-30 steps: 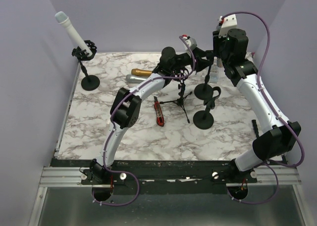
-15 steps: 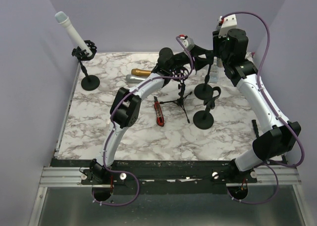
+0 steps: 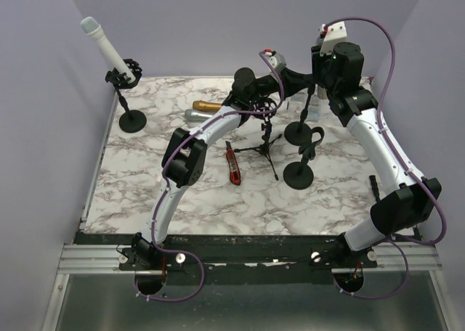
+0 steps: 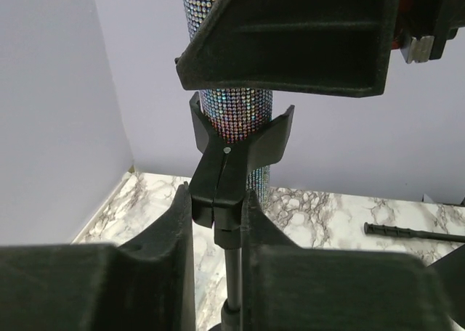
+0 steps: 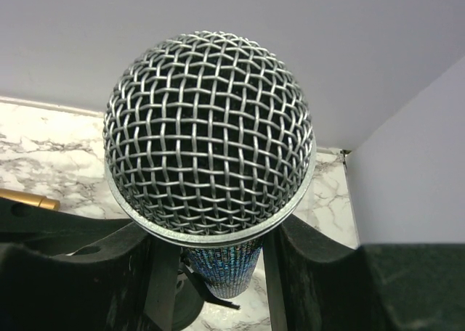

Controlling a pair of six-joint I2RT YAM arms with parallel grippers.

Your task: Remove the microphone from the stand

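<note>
Microphone [image 5: 209, 135] upright, seated in stand clip [image 4: 218, 175], right of centre near the top of the overhead view. Right gripper [image 5: 218, 273] clamps its glitter body just under the head. Left gripper [image 4: 240, 149] pinched shut on the clip below.

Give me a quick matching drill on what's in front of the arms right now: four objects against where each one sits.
1. white microphone
2. gold microphone
3. red knife
4. sequined microphone

a. lying by the tripod legs
b. in the clip, gripped by the right gripper
c. tilted in the far-left stand
d. lying beside a silver microphone

Pairs: 1-c, 2-d, 3-a, 4-b.
</note>
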